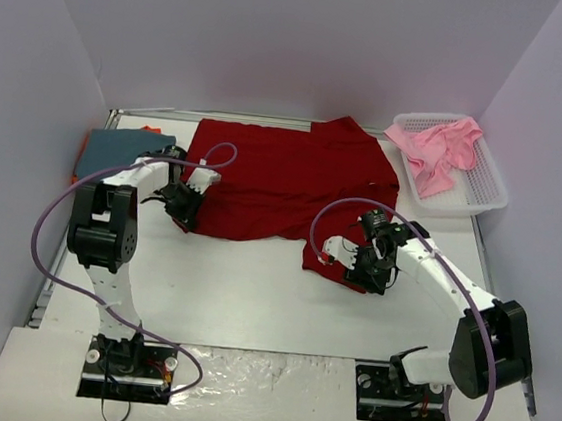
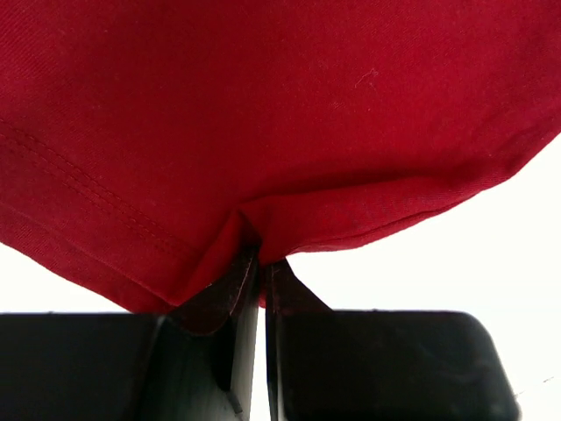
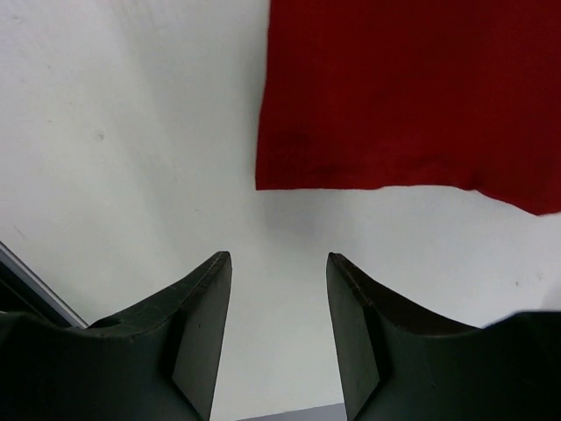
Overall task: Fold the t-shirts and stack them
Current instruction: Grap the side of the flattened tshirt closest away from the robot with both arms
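Table white, walls pale lilac.

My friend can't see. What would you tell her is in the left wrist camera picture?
The left gripper is shut, pinching the edge of the dark red t-shirt, which fills most of the picture. The cloth bunches into a small fold where it is pinched, and white table shows underneath.
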Controlling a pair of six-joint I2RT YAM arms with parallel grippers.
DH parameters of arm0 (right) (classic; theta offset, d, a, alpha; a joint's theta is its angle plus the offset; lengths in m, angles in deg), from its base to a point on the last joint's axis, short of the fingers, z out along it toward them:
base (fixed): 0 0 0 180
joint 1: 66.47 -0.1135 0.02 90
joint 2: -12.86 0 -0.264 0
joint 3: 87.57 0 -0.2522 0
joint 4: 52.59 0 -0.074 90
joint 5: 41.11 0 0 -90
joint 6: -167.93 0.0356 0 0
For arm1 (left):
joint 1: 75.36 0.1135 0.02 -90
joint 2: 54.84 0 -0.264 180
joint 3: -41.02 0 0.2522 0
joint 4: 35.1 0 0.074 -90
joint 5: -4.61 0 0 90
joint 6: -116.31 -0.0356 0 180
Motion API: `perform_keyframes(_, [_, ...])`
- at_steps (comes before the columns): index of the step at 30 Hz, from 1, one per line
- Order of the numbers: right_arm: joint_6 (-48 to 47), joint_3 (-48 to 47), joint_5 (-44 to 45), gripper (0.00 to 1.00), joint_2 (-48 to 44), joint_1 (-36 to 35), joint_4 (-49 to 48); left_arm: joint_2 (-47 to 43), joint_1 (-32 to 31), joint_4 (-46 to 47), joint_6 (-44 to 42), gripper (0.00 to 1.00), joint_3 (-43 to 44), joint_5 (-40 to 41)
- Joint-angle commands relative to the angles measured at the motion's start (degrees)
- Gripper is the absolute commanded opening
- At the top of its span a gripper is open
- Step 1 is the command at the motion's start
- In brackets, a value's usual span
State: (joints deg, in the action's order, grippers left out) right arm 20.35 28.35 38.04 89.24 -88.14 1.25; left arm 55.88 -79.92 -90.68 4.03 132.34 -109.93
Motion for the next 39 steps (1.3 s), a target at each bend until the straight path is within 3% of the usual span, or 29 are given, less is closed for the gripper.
perform_keyframes(1, [-0.25,1.46,1.62,0.44,2.01,-1.79,1.50,0.73,0.42,-2.65,-0.22,0.02,0.66,-2.27])
perform_keyframes(14, [5.20,0.85,1.53,0.50,14.84,-4.17,-5.88,0.90,1.66,-1.51,-0.04,0.02,-0.13,-1.39])
perform_keyframes(24, [7.74,2.34,4.70,0.49,18.80,-4.26,-9.75,-0.06,1.83,-0.19,-0.22,0.02,-1.80,-1.48])
perform_keyframes(30, [10.03,3.30,8.20,0.31,20.56,-4.26,-12.91,-0.41,1.74,-0.01,-0.48,0.02,-2.41,-1.39])
perform_keyframes(33, [11.96,3.57,10.32,0.02,21.88,-4.17,-15.10,-0.76,1.74,0.16,-0.48,0.02,-2.76,-1.39])
perform_keyframes(39, [15.57,0.32,12.78,0.00,21.80,-3.82,-14.59,-2.96,1.66,0.43,-0.04,0.02,-2.24,-1.13])
